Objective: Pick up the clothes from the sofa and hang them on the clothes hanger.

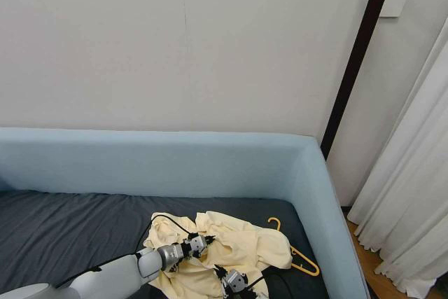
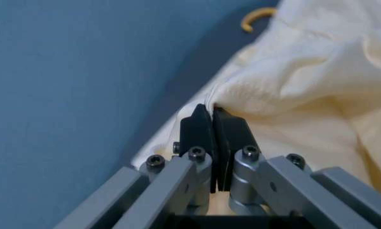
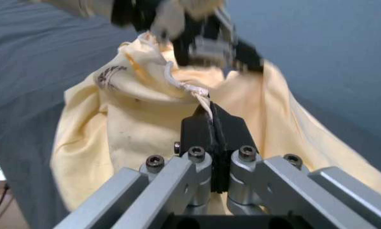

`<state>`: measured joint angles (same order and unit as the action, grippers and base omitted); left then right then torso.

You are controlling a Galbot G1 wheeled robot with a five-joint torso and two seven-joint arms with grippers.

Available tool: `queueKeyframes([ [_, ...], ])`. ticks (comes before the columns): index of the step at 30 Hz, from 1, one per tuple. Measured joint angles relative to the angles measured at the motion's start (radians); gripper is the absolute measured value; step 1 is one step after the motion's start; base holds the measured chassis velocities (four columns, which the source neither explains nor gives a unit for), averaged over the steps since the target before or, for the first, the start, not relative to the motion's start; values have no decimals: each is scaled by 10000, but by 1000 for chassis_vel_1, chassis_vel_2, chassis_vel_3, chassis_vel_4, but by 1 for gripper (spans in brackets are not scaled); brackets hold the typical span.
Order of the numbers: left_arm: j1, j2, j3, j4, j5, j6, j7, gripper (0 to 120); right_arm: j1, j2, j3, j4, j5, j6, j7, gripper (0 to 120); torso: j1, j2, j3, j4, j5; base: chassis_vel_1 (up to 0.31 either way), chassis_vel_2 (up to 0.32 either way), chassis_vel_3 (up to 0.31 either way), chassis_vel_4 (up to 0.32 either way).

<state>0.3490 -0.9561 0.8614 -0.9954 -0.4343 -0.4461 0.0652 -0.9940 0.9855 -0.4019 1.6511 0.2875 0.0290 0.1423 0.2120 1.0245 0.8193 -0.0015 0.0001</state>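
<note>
Our left end effector (image 2: 212,109) and right end effector (image 3: 211,113) each pinch the cream shirt (image 1: 245,244) near the sofa's (image 1: 210,166) right end.

Left arm (image 1: 105,278): grey shell, black cable (image 1: 155,218) routed at 12 o'clock; left gripper (image 2: 212,109), right gripper (image 3: 211,109): black pads (image 2: 200,131) mounted on silver links (image 2: 171,191), hex-screwed

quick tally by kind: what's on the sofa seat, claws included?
garment, pale yellow: 1
hanger, yellow: 1
claws: 2, the left claw and the right claw, both shut on the garment
Total: 4
</note>
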Motion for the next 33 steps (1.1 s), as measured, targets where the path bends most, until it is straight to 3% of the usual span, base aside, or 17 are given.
queueKeyframes([
  [1, 0, 0, 0, 0, 0, 0, 0, 0, 0, 0, 0, 0, 0, 0, 0, 0, 0, 0, 0, 0, 0, 0, 0, 0, 0],
  [5, -408, 895, -538, -1766, -1060, 716, -316, 0, -30, -688, 426, 548, 120, 68, 21, 0, 0, 0, 0, -1, 1, 0, 0, 0, 0],
  [10, -735, 1559, -1009, -3053, -1761, 1341, -523, 0, 41, -1534, 765, 1267, 306, 369, 20, 0, 0, 0, 0, -2, 1, 0, 0, 0, 0],
  [15, -1011, 2804, -2333, -5012, -3061, 2749, -933, 0, 448, -2703, 1715, 2579, 1312, 460, 75, 0, 0, 0, -1, -1, 0, 0, 0, 0, 0],
  [20, -974, 3634, -3249, -5816, -3685, 3453, -1203, 0, 585, -3159, 2345, 3056, 1613, 460, 31, 0, 0, 0, -1, 0, 0, 0, 0, 0, 0],
  [25, 97, 4718, -5108, -6693, -4095, 4269, -1562, 0, 655, -3580, 3308, 3432, 2102, 448, -110, 0, 1, 0, -1, 0, -4, 0, 0, 0, 0],
  [26, 97, 4718, -5108, -6693, -4095, 4269, -1562, 0, 655, -3580, 3308, 3432, 2102, 448, -110, 0, 1, 0, -1, 0, -4, 0, 0, 0, 0],
  [30, 2175, 5591, -7806, -8010, -4220, 4720, -1840, 0, 1169, -3869, 3686, 3600, 2598, 387, -294, 0, 0, 1, -1, 4, -3, 0, 0, 0, 0],
  [31, 2175, 5591, -7806, -8010, -4220, 4720, -1840, 0, 1169, -3869, 3686, 3600, 2598, 387, -294, 0, 0, 1, -1, 4, -3, 0, 0, 0, 0],
  [33, 2894, 6018, -8609, -8843, -4424, 4965, -1953, 0, 1457, -4025, 3831, 3835, 2806, 299, -401, 0, 0, 0, -2, 10, -3, 0, 0, 0, 0],
])
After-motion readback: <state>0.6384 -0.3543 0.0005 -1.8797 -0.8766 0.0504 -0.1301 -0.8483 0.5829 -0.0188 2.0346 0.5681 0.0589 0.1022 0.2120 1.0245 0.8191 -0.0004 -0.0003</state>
